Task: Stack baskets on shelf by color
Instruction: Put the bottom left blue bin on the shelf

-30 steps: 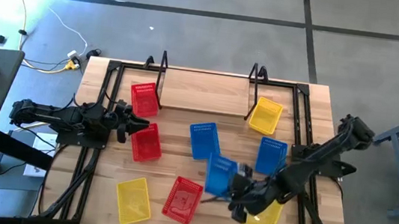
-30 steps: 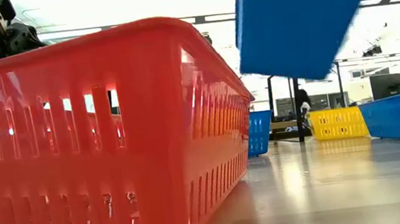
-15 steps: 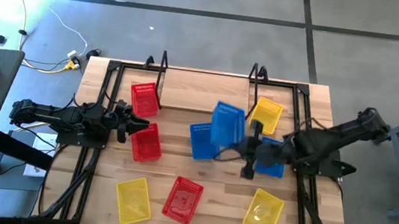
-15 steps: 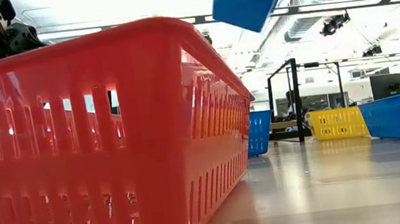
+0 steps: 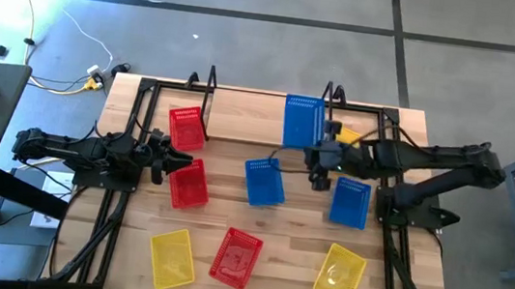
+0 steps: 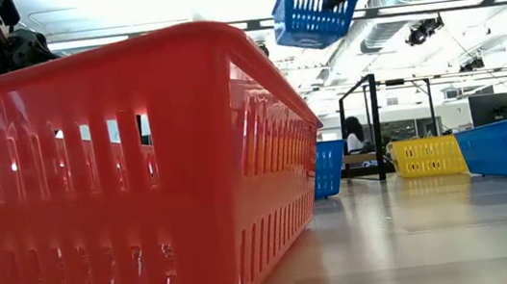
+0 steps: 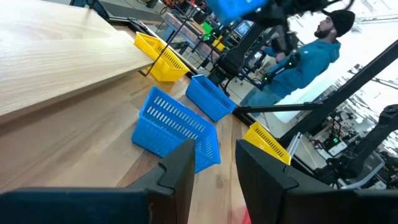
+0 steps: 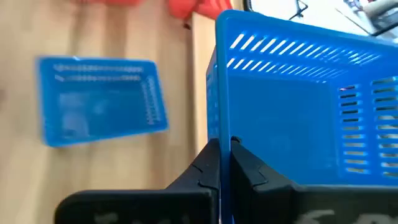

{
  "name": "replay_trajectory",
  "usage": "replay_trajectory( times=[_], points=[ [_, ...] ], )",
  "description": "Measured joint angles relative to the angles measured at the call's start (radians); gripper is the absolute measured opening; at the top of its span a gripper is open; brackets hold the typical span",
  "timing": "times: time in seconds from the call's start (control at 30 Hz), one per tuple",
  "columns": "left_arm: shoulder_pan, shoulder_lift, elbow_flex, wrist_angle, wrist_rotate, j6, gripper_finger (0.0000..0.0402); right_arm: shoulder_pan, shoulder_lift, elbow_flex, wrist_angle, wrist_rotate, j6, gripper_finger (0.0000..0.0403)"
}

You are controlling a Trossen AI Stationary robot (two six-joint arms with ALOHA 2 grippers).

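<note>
My right gripper (image 5: 317,163) is shut on a blue basket (image 5: 301,122) and carries it above the right part of the shelf (image 5: 251,115), a light-wood board with black loop ends. The low view shows this basket (image 6: 314,16) high in the air. Two blue baskets (image 5: 263,181) (image 5: 350,202) lie mid-table. A yellow basket (image 5: 343,143) sits at the shelf's right end, partly hidden by the arm. A red basket (image 5: 185,128) is at the shelf's left end. My left gripper (image 5: 170,159) waits open beside another red basket (image 5: 188,182). My right gripper pinches the rim of one wall (image 8: 219,127) of the blue basket at its near end, one finger inside and one outside. The fingers slant down from the table's right side. The basket is lifted clear, and its body reaches toward the far edge.
A red basket (image 5: 237,257) and two yellow baskets (image 5: 172,256) (image 5: 340,274) lie near the table's near edge. Black frame rods run along both table sides. A person (image 7: 311,50) is beyond the table's right side. Bare shelf board lies between the red and held baskets.
My right gripper has carried the blue basket from low over the near-right part of the table up and toward the far edge, and it now hangs over the shelf. The basket stayed in the shut fingers throughout.
</note>
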Motion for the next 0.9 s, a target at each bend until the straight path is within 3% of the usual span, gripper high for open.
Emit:
replay_trajectory(
  times=[0.33,0.9],
  points=[
    [0.0,0.0,0.0,0.0,-0.002,0.0,0.0106,-0.187,0.122,-0.035,-0.007,-0.11,-0.068,0.0],
    [0.0,0.0,0.0,0.002,-0.027,0.0,0.0106,-0.366,0.241,-0.102,0.079,-0.257,-0.108,0.0]
  ],
)
